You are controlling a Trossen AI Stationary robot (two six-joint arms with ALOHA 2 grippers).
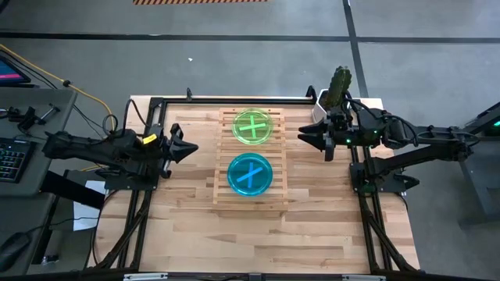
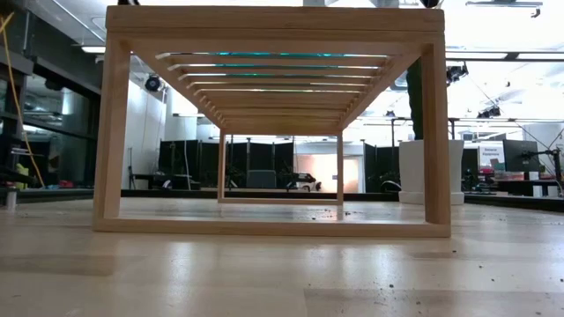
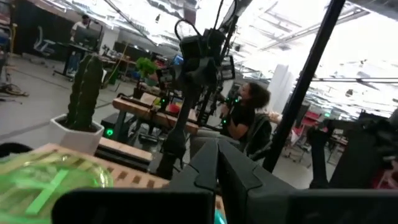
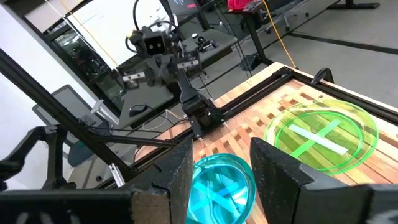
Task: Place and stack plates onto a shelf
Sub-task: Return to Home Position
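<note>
The left claw [image 1: 186, 147] hangs at centre left of the high view, off the left edge of the rectangular light-wood slatted shelf [image 1: 250, 193]. In its own wrist view its two dark fingers [image 3: 205, 168] stand pressed together, with only a thin seam between them. They fill the lower middle of that frame and hide most of the shelf behind them.

The right claw [image 1: 306, 136] hangs at centre right of the high view, just off the shelf's right edge. Its fingers [image 4: 180, 171] stand apart with nothing between them, and the gap frames part of the blue stack.

The lime green translucent round plastic plates [image 1: 252, 126] lie on the shelf's upper half in the high view. The cyan blue translucent round plastic plates [image 1: 250, 174] lie on its lower half, just beside the green ones. Each stack shows two bright stripes crossing as an X, but the separate rims cannot be told apart.

The low view looks along the shelf from under its slats. There the plates are only a cyan tint between the slats at top centre, and neither claw shows.

The shelf stands mid pale wooden tabletop [image 1: 234, 234]. A green cactus in a white pot [image 1: 340, 82] stands at the tabletop's upper right corner, its pot largely hidden by the right arm. A seated person [image 3: 249, 112] shows blurred beyond the tabletop in the left wrist view.
</note>
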